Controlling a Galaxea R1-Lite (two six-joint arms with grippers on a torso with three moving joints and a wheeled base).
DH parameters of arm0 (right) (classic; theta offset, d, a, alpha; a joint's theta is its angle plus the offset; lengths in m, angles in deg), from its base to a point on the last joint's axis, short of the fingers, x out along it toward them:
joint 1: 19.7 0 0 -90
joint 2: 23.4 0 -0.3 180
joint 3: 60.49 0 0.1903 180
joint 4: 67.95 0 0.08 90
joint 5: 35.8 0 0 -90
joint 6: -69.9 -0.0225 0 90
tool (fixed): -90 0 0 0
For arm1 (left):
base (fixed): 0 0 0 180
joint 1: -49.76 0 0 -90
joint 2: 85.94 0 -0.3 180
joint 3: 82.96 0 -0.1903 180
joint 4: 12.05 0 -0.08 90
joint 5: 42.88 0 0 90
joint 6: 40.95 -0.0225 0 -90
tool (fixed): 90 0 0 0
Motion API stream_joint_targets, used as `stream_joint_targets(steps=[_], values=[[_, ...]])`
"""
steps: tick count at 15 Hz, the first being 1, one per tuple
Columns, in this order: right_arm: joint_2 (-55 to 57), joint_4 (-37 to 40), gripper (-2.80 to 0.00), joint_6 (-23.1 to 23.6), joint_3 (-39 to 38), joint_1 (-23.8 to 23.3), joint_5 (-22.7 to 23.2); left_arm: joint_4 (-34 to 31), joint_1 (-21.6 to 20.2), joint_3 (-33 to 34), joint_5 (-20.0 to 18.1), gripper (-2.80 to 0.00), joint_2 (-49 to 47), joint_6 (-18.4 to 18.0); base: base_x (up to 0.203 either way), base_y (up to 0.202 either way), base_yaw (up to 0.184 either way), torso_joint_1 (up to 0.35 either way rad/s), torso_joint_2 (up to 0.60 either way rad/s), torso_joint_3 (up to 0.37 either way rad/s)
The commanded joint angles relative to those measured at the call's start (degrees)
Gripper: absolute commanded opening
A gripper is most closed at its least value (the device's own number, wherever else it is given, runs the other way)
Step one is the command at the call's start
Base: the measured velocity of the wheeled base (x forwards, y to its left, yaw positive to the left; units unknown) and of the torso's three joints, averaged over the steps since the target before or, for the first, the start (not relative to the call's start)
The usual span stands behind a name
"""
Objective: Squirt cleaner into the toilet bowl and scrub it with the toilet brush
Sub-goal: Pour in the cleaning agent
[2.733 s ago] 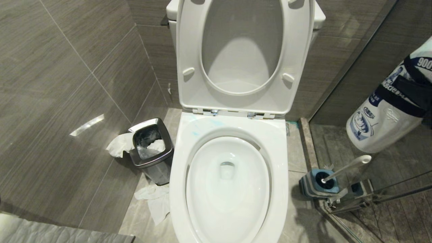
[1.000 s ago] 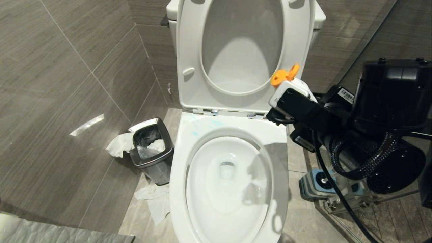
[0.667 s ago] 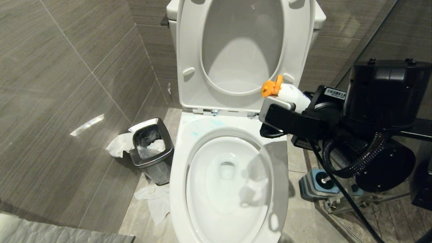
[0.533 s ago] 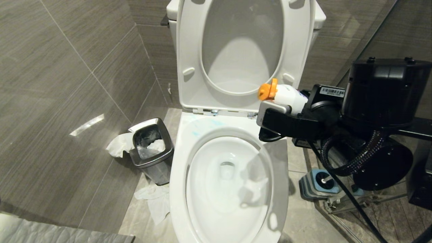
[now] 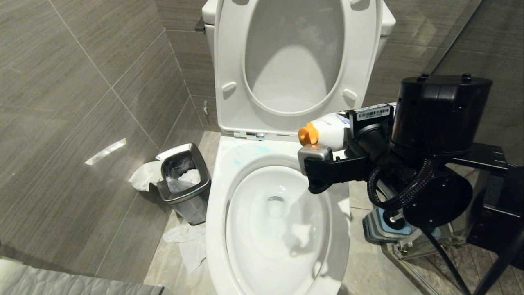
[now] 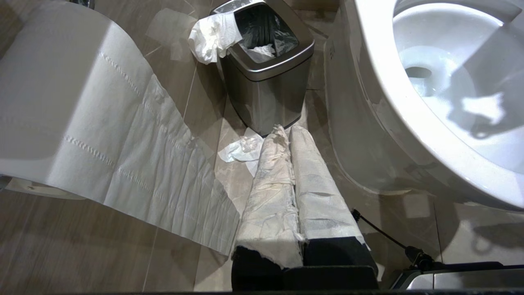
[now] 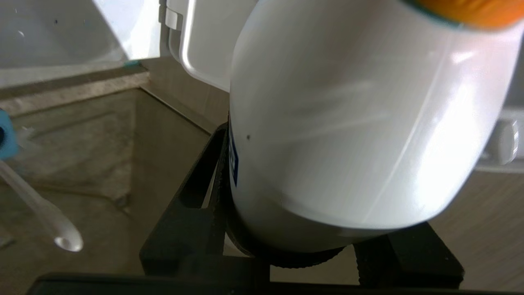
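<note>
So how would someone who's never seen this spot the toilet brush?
Start at the white toilet bowl. On the floor to its right, by the glass partition, sits a squat grey holder with a blue top, partly behind the right gripper's arm. No other floor item is blue-topped.

No legible text (barcode sticker (image 5: 371,112) unreadable)

Bright overhead light puts glare on the bowl (image 5: 278,229) and casts the right arm's shadow into it. The bottle (image 7: 348,123) is streaked with reflections in the right wrist view.
</note>
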Motion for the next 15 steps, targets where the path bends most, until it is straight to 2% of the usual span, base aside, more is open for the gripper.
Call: stream_joint_targets(steps=[1,4,6,9,13,15], values=[[0.65,-0.24,-2.8,5.43,0.21,0.4,-0.41,-0.02,0.0,0.09,-0.01,-2.8,-0.09,-0.06,0.0,0.0,0.0,0.0,0.0,0.0],[1.39,-2.92,-2.8,11.83,0.68,0.62,-1.61,-0.02,0.0,0.09,-0.01,-2.8,-0.09,-0.07,0.0,0.0,0.0,0.0,0.0,0.0],[1.9,-7.69,-2.8,18.1,0.69,0.72,-2.42,-0.02,0.0,0.09,-0.01,-2.8,-0.09,-0.07,0.0,0.0,0.0,0.0,0.0,0.0],[3.5,-14.56,-2.8,24.53,0.63,0.73,-2.84,-0.02,0.0,0.09,-0.01,-2.8,-0.09,-0.07,0.0,0.0,0.0,0.0,0.0,0.0],[4.97,-19.71,-2.8,30.29,0.53,1.65,-3.3,-0.02,0.0,0.09,-0.01,-2.8,-0.09,-0.07,0.0,0.0,0.0,0.0,0.0,0.0],[5.48,-22.05,-2.8,32.58,0.36,2.69,-6.08,-0.02,0.0,0.09,-0.01,-2.8,-0.09,0.02,0.0,0.0,0.0,0.0,0.0,0.0]])
